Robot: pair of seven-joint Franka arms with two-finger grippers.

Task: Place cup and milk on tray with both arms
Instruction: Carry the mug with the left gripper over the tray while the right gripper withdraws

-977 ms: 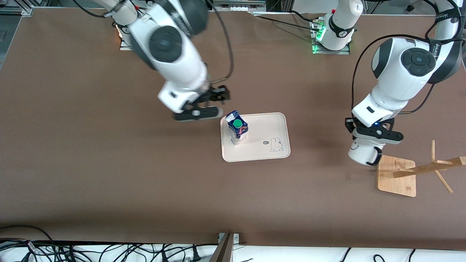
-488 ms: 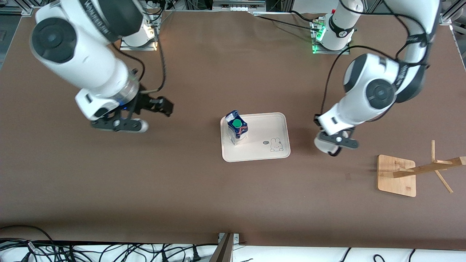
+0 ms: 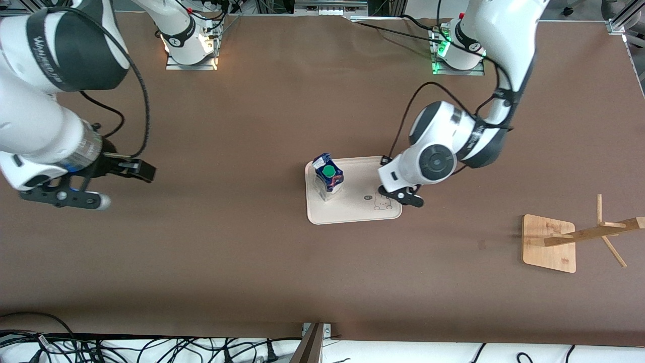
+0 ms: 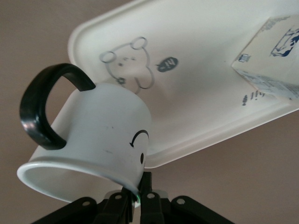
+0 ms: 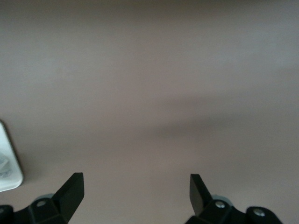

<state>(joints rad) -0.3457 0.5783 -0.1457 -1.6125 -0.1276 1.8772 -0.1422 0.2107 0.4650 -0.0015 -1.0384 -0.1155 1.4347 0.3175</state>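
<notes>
The cream tray (image 3: 352, 212) lies mid-table. The milk (image 3: 327, 177) stands upright on it at the end toward the right arm; it also shows in the left wrist view (image 4: 273, 60). My left gripper (image 3: 403, 196) hangs over the tray's end toward the left arm. In the left wrist view it (image 4: 138, 189) is shut on the rim of the white smiley cup (image 4: 103, 130), which tilts over the tray (image 4: 210, 93) by the bunny drawing. The arm hides the cup in the front view. My right gripper (image 3: 60, 189) is open and empty over bare table (image 5: 135, 186).
A wooden rack with a square base (image 3: 549, 244) and slanted pegs stands toward the left arm's end, nearer the front camera than the tray. Cables lie along the table's front edge. Brown tabletop surrounds the tray.
The left arm has carried the cup from beside the wooden rack to over the tray's end. The right arm has swung away from the tray toward its own end of the table.
</notes>
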